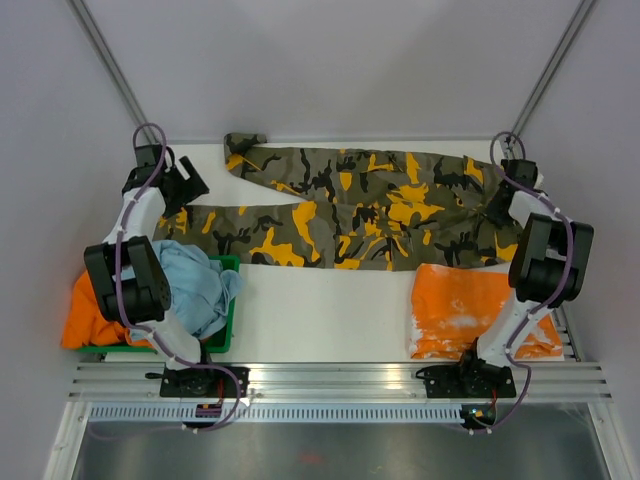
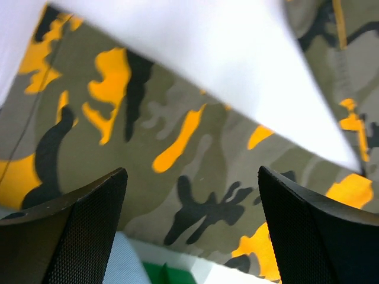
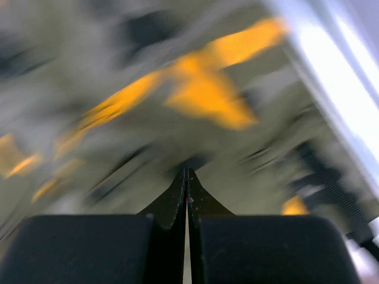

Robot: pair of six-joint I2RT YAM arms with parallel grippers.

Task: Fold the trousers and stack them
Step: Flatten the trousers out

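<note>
I see the trousers [image 1: 350, 205] spread flat across the upper middle of the tabletop [image 1: 330, 310], my left hand [image 2: 192, 228] wide open and empty above a leg, my right hand [image 3: 187, 198] pinched shut at the waist, so I should first get a grip with both hands.

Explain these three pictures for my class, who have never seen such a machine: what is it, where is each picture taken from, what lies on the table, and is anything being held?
Two robot arms are bolted at the table's near edge. One picture looks down from above; the other two come from a camera on each wrist.

The camouflage trousers lie spread flat across the back of the white table. Nearer are an orange garment and a green bin with a light blue cloth.

The left tool hovers open above a trouser leg. The right tool is at the waistband end with its fingers pressed together; that picture is blurred, so whether cloth is pinched cannot be told.
</note>
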